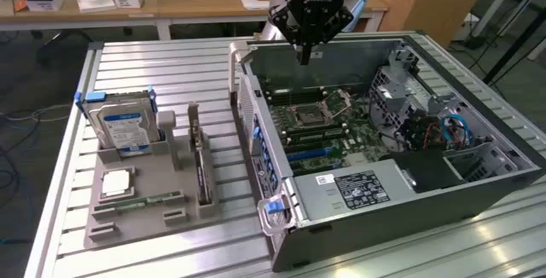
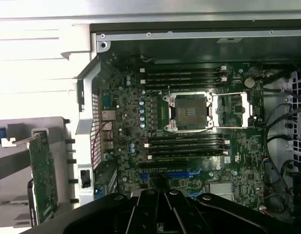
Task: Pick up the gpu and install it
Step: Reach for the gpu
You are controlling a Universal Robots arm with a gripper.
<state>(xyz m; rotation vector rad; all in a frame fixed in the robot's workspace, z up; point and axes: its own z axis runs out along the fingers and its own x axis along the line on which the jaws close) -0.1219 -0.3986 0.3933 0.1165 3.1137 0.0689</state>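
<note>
Ribbed aluminium counter (image 1: 153, 67) is loaded with an open grey metal computer case (image 1: 410, 217). In a grey plastic holder (image 1: 137, 227) beside it, a thin green gpu card (image 1: 203, 169) is stood on edge. Black hand (image 1: 304, 54) is pressed together, empty, above the case. Top-edge grip judged safest.

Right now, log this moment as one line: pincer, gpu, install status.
pincer: shut, empty, above open computer case | gpu: on edge in grey holder, apart from pincer | install: not done

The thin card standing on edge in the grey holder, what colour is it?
The thin flat card is green, clearest in the wrist view.
</note>
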